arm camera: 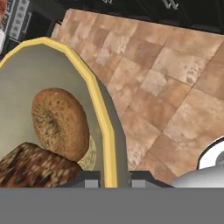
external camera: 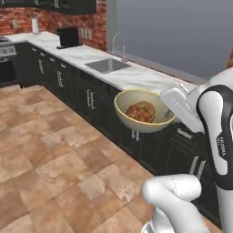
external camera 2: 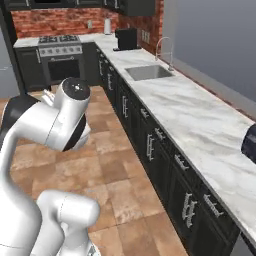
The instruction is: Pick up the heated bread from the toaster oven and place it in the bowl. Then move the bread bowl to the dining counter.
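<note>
Bowl is carried in the air, in front of the dark lower cabinets and above the brown tiled floor, seen in the left base view. It is held at its right rim by the gripper, whose white hand reaches in from the arm at the right.

In the hand view, the gripper is closed on the bowl's yellow rim: one dark finger tip is seen inside the wall, the other outside, with the rim pinched between them. The jaws are drawn in close, to the thickness of the wall.

Inside the bowl two brown items are seen. A round ring-shaped doughnut lies against the inner wall. The heated bread, chunky and dark-crusted, lies just beside it, nearer the finger tips and touching the doughnut's lower edge. In the left base view the two are read only as one brown mass in the bowl.

White marble counter with grey veins runs along the wall, with a sink and tap set in it. A stove stands at the far end, by the brick wall. A dark appliance is set on the counter beyond the sink.
</note>
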